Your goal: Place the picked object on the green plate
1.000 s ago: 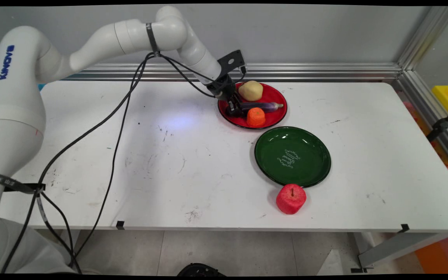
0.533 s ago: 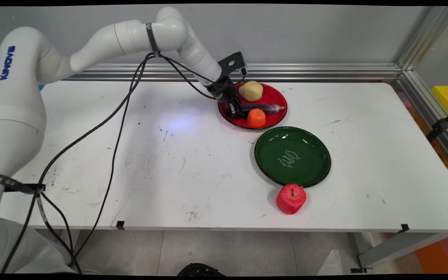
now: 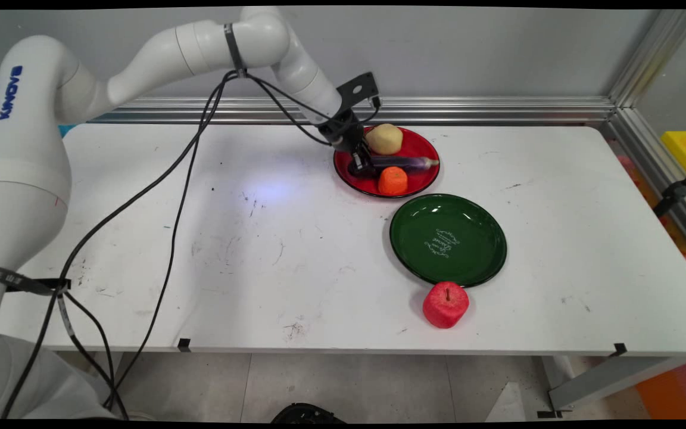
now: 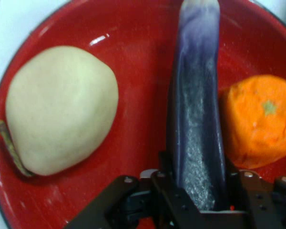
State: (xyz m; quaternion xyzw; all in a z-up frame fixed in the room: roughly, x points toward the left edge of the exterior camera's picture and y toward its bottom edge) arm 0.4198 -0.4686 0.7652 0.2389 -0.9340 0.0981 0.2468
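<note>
We are seeing the gripper (image 4: 198,202) down in the red plate (image 3: 423,143), its jaws closing around the near end of the purple eggplant (image 4: 196,109), which is lying between the pear (image 4: 62,109) and the orange (image 4: 260,119)

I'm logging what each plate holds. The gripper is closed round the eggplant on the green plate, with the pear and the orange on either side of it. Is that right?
Not quite: the eggplant lies on the red plate, as the main view shows. The green plate holds nothing. The gripper is closed round the eggplant, between pear and orange.
</note>
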